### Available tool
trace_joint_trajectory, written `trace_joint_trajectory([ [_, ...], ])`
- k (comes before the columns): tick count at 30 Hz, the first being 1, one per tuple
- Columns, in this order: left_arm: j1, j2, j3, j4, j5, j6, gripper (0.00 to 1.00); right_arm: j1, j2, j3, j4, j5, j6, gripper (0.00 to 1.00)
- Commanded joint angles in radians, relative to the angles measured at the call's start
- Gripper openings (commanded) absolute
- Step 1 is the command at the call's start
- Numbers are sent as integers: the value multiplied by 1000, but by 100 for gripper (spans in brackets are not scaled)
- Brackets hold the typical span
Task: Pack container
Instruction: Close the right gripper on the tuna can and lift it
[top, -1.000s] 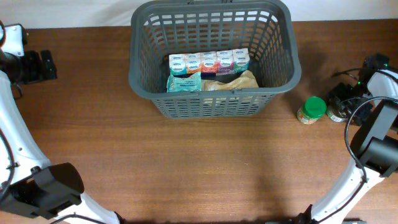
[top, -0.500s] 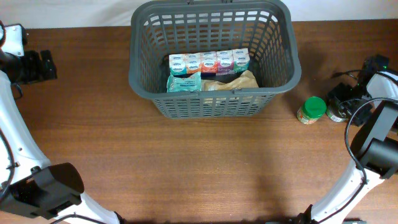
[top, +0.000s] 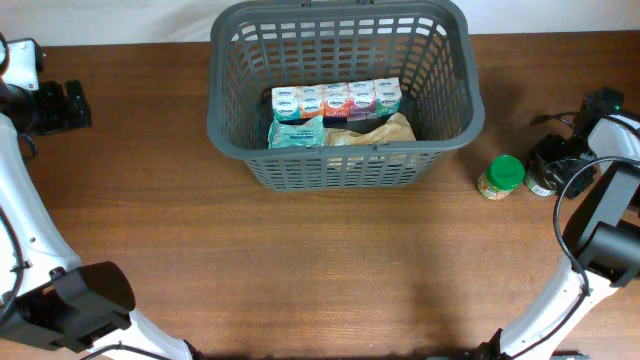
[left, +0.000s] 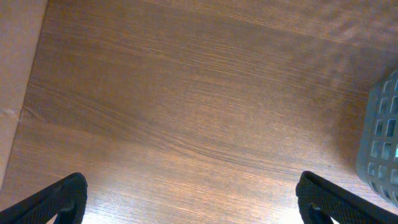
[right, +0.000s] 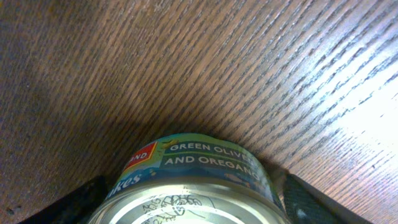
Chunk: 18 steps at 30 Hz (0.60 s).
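Observation:
The dark grey lattice container stands at the back middle of the table. It holds a row of small cartons, a teal packet and a tan bag. Its wall shows at the right edge of the left wrist view. My right gripper is at the right edge of the table. In the right wrist view its fingers sit against both sides of a small tin can, which stands on the wood. My left gripper is open and empty over bare wood, far left.
A small green-lidded jar stands just left of the tin can, to the right of the container. The table's left edge shows in the left wrist view. Cables run along the right arm.

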Motion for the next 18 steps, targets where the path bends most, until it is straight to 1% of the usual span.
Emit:
trace_joint_trajectory([
  [1,3,6,-6,0,3,-10,99,7,29,-39,-18,31,2,77],
  [2,3,6,-6,0,3,-10,99,7,29,-39,-19,31,2,77],
  [4,3,6,-6,0,3,-10,99,7,29,-39,-22,31,2,72],
  [5,3,6,-6,0,3,-10,99,7,29,-39,-23,31,2,67],
  [8,3,6,-6,0,3,-10,99,7,29,-39,-26,31,2,57],
  [10,3,6,-6,0,3,-10,99,7,29,-39,-27,31,2,56],
  [12,3,6,-6,0,3,-10,99,7,29,-39,-31,31,2,50],
  [18,3,6,-6,-1,3,-10,99,7,29,-39,-38,31,2,48],
])
